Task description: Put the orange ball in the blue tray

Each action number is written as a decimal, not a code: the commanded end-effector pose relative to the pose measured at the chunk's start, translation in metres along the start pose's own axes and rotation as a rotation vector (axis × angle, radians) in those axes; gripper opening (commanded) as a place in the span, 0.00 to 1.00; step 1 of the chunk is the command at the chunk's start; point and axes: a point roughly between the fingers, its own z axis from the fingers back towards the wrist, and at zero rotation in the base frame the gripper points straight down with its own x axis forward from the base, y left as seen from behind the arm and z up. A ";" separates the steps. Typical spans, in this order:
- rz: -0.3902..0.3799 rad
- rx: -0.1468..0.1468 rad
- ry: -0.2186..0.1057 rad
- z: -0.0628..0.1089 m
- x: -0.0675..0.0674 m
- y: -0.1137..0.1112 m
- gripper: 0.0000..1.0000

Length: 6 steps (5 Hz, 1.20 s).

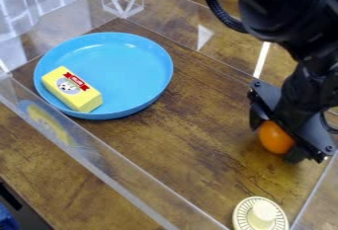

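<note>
The orange ball (274, 137) is held in my gripper at the right. My black gripper (279, 139) reaches down over it, closed, with its fingers (258, 123) gripping either side of the ball and partly hiding it. The blue tray (132, 64) lies at the left, well apart from the gripper, with a yellow block (70, 89) in its near-left part.
A small cream round disc (262, 215) lies near the front edge, below the gripper. Clear plastic walls (79, 150) fence the wooden surface along the front and left. The arm's black body and cables (271, 12) fill the upper right.
</note>
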 end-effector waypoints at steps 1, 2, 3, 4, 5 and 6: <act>0.021 0.016 0.016 -0.002 -0.003 0.012 0.00; 0.019 0.020 0.023 -0.002 -0.003 0.014 0.00; 0.016 0.025 0.030 -0.002 -0.004 0.016 0.00; 0.012 0.030 0.037 -0.002 -0.004 0.018 0.00; 0.008 0.035 0.044 -0.001 -0.004 0.020 0.00; 0.003 0.040 0.053 0.000 -0.005 0.023 0.00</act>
